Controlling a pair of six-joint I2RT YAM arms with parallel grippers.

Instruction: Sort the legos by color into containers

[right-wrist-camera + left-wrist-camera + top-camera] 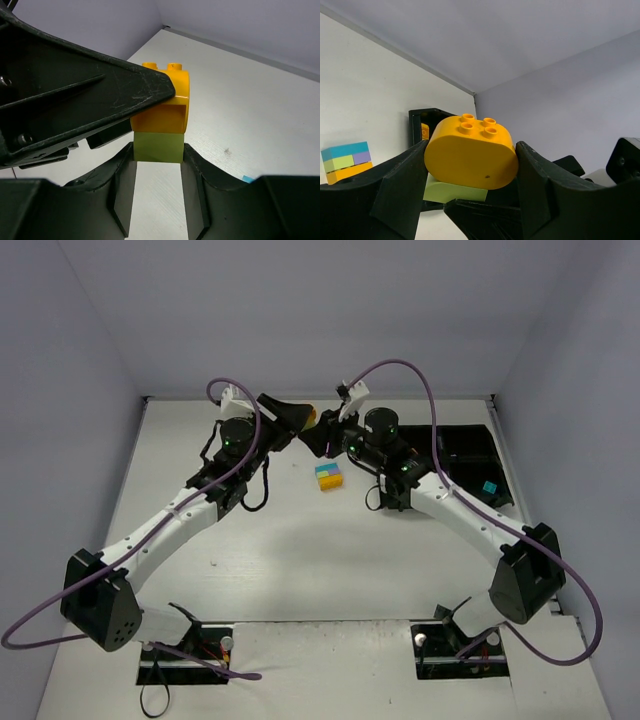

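On the white surface [300, 560], at far right, a black tray [470, 445]. Above the far middle, left claw [470, 167] pinching a rounded orange brick [470, 152] by its sides, right claw [157, 152] clamped on the yellow-green brick [157, 145] stuck under it. At mid-surface, apart from the tray, a small stack [328, 477] of cyan, yellow-green, purple and orange; inside the tray, toward its near right corner, one cyan brick [489, 487].
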